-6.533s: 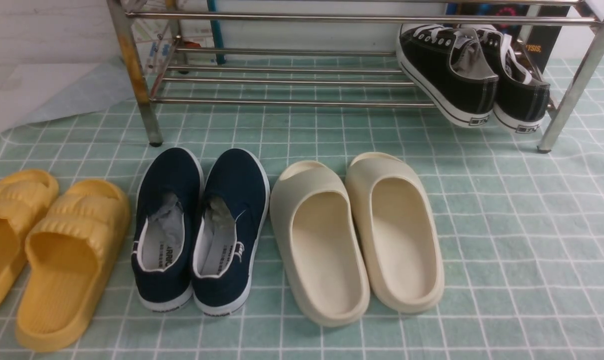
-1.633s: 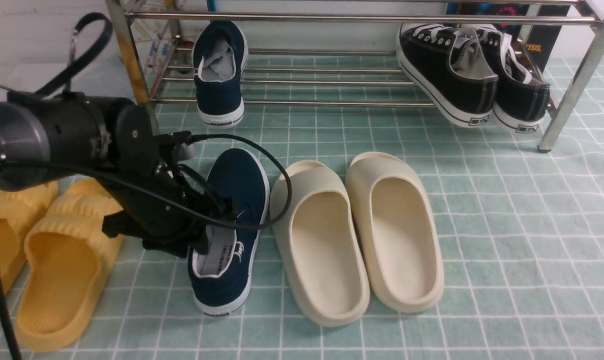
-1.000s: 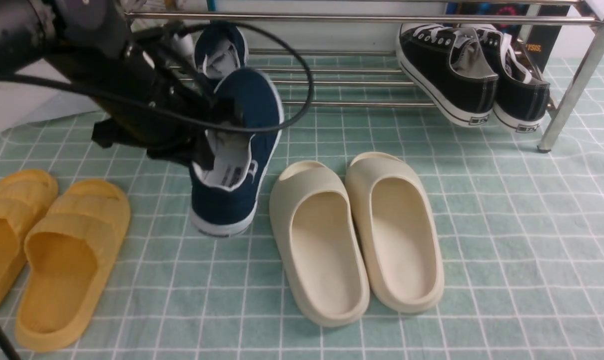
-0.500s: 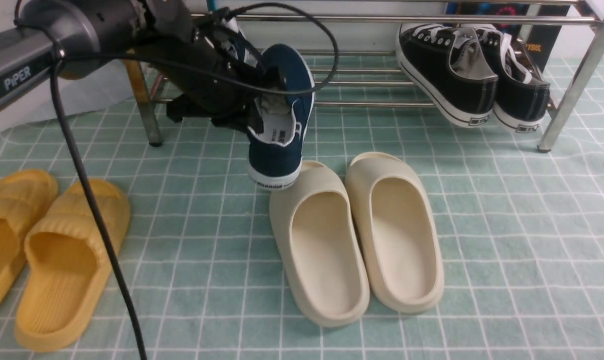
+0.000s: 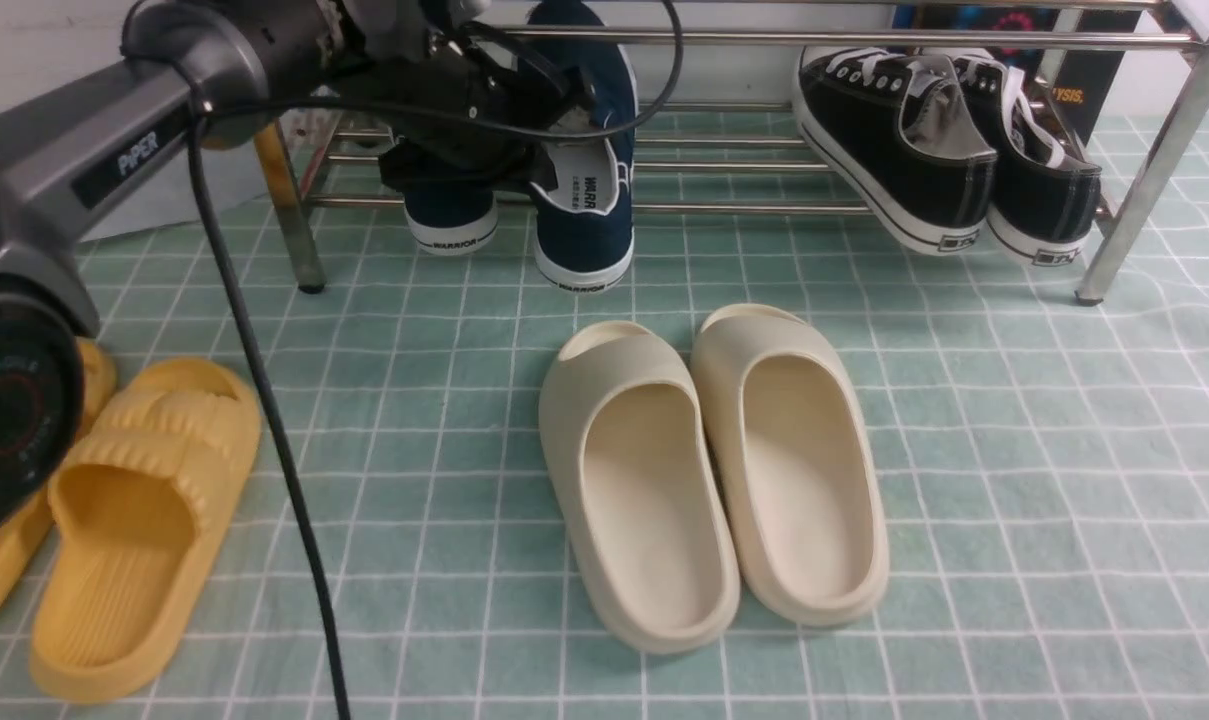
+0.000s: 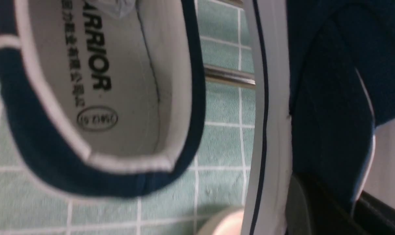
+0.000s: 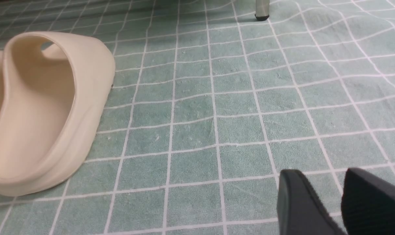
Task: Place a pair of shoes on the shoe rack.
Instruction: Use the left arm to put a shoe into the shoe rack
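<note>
One navy slip-on shoe (image 5: 451,215) sits on the steel shoe rack (image 5: 724,208), heel toward me. It also shows in the left wrist view (image 6: 96,98). My left gripper (image 5: 539,165) is shut on the side wall of the second navy shoe (image 5: 589,230). It holds that shoe just right of the first one, toe up, with the heel hanging past the front bar. In the left wrist view the held shoe (image 6: 331,98) fills the right side, pinched by the gripper (image 6: 341,205). My right gripper (image 7: 328,192) hovers low over the checked cloth, slightly open and empty.
Black lace-up sneakers (image 5: 949,150) lean on the rack's right end. Cream slides (image 5: 714,470) lie on the floor in front of the rack; one shows in the right wrist view (image 7: 47,107). Yellow slides (image 5: 134,520) lie at the left. A rack leg (image 7: 262,8) stands beyond the right gripper.
My left gripper has lifted the second navy shoe off the floor and carried it away from me and to the right, up to the rack beside the first shoe.
</note>
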Controlling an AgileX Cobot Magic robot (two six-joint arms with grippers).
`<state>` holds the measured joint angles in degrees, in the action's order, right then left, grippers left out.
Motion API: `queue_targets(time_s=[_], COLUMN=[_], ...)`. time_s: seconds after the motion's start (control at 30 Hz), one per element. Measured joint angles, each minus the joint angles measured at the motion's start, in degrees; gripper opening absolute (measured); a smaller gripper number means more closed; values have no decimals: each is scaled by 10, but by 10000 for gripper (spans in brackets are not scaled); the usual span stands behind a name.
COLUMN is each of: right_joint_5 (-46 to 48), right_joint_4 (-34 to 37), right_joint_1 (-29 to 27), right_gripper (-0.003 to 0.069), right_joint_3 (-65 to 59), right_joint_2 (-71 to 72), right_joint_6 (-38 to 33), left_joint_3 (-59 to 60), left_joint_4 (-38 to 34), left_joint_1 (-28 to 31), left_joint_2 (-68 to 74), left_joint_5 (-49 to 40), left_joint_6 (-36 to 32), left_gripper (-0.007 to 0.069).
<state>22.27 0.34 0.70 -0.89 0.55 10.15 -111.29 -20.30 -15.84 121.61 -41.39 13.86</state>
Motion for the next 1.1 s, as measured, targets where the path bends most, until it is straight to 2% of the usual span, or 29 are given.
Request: queue_targets(time_s=[0.17,0.43,0.8,0.9,1.1], right_joint_5=[0,0,0,0,0], right_joint_4=[0,0,0,0,0], right_joint_1=[0,0,0,0,0], right_gripper=[238,239,239,239,239], right_joint_3=[0,0,0,0,0], right_joint_2=[0,0,0,0,0], right_joint_6=[0,0,0,0,0], left_joint_3=[-50,-97,-98,-98,-103], left_joint_4=[21,92,102,102,104], left_joint_1=[0,1,1,1,1], left_joint_2=[36,67,79,79,77], left_joint_5=[0,2,15,24,65], left_joint_6=[2,55,54,54,54], left_gripper=[-2,-2,6,41,276])
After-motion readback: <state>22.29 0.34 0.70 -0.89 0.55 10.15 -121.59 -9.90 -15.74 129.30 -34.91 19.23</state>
